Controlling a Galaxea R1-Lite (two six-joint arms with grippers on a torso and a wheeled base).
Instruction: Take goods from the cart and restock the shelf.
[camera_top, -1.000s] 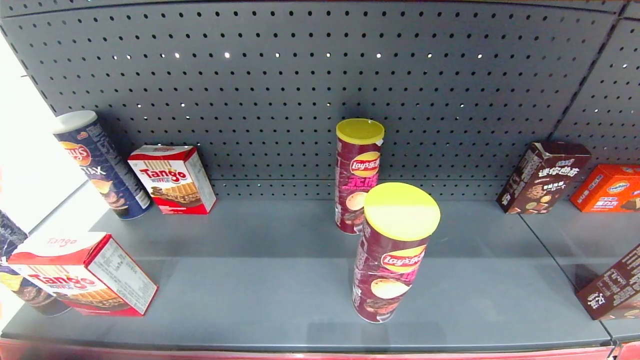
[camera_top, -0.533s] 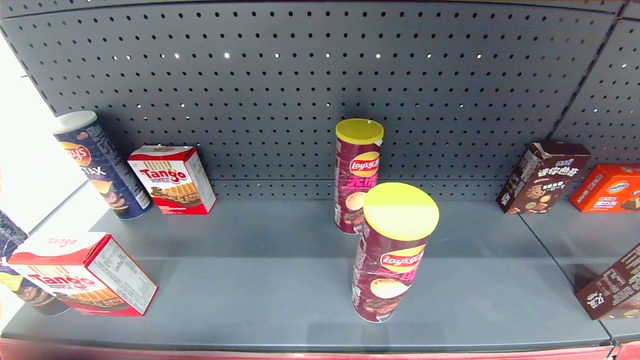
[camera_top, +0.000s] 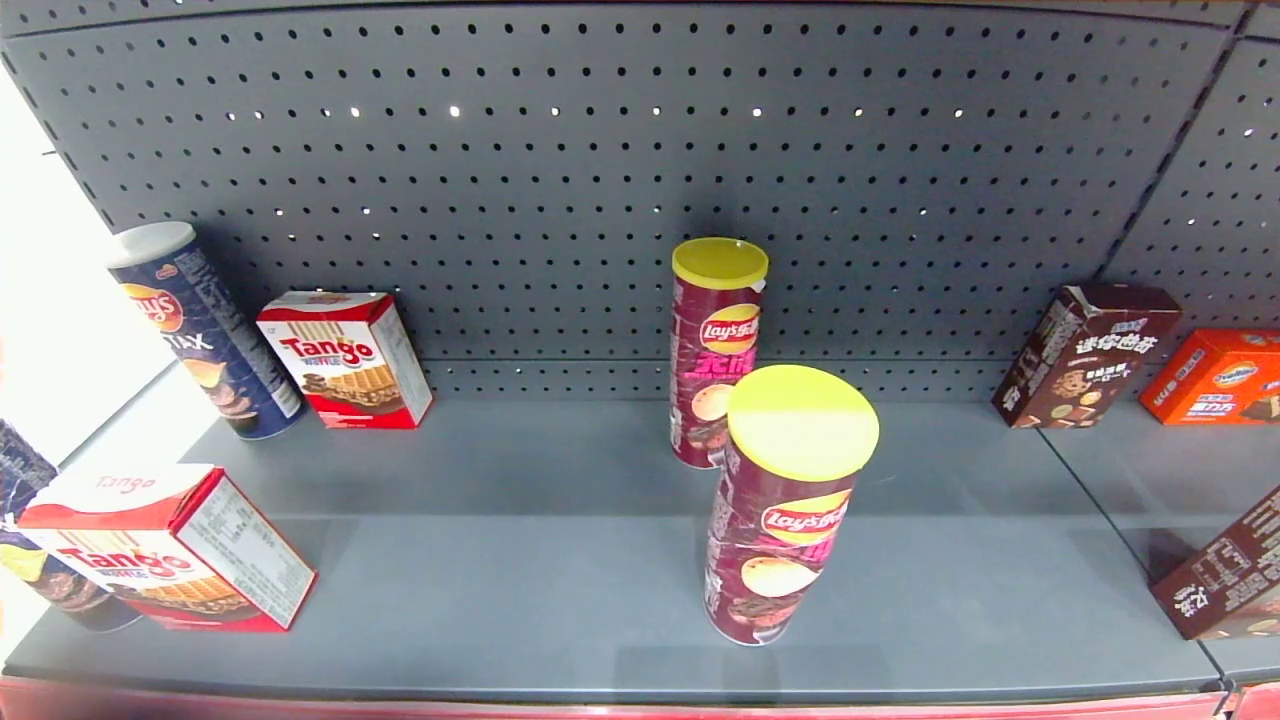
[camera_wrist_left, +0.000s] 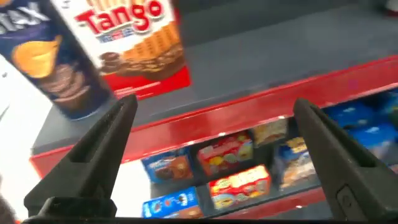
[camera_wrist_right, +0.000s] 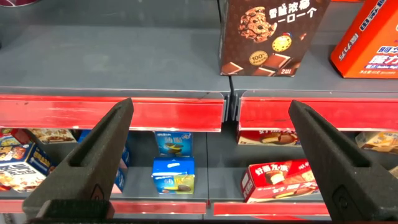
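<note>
Head view: the shelf (camera_top: 520, 560) is seen partly stocked, with wide bare gaps between the goods. Nothing is held, so the step in hand is judged to be a fetch. The left gripper (camera_wrist_left: 214, 106) is spread wide with nothing between its fingers and hangs in front of the shelf's left end. The right gripper (camera_wrist_right: 211, 104) is likewise parted and empty, level with the red price rail (camera_wrist_right: 174, 112) at the right end. For the next move, a turn toward the cart is called for, an item is to be grasped there, and a bare stretch beside matching goods is to be chosen.

Two maroon cans with yellow lids are counted, both upright near the middle: the rear can (camera_top: 718, 350) against the back panel and the front can (camera_top: 785, 510) just ahead of it. Two blue cans are counted at the left: the far blue can (camera_top: 205, 330), and the near blue can (camera_top: 40, 580), largely hidden. Two wafer boxes are counted, the far wafer box (camera_top: 345, 358) and the near wafer box (camera_top: 165, 550). Two brown boxes are counted at the right, the far brown box (camera_top: 1085, 355) and the near brown box (camera_top: 1220, 575). One orange box (camera_top: 1215, 375) is counted.
</note>
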